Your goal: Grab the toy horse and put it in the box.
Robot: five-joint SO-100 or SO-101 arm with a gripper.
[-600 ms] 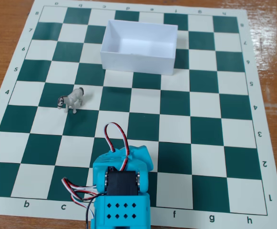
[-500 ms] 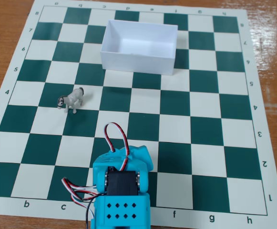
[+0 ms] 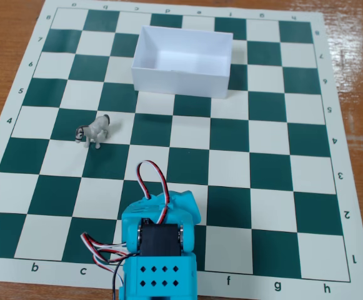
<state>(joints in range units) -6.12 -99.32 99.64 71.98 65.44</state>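
Reaching toward tiny grey-white plastic toy horse (image 3: 94,131) near tabletop's left edge | fingers' state: cannot tell | aiming squarely across body | white open-topped box (image 3: 181,60) waiting by far edge

From my remote feed, fixed view: bright, even light w/ soft glare across the chessboard (image 3: 275,156) centre. The box (image 3: 180,81) and toy horse (image 3: 94,131) cast only faint shadows. Focus slightly soft overall; no obvious edge distortion.
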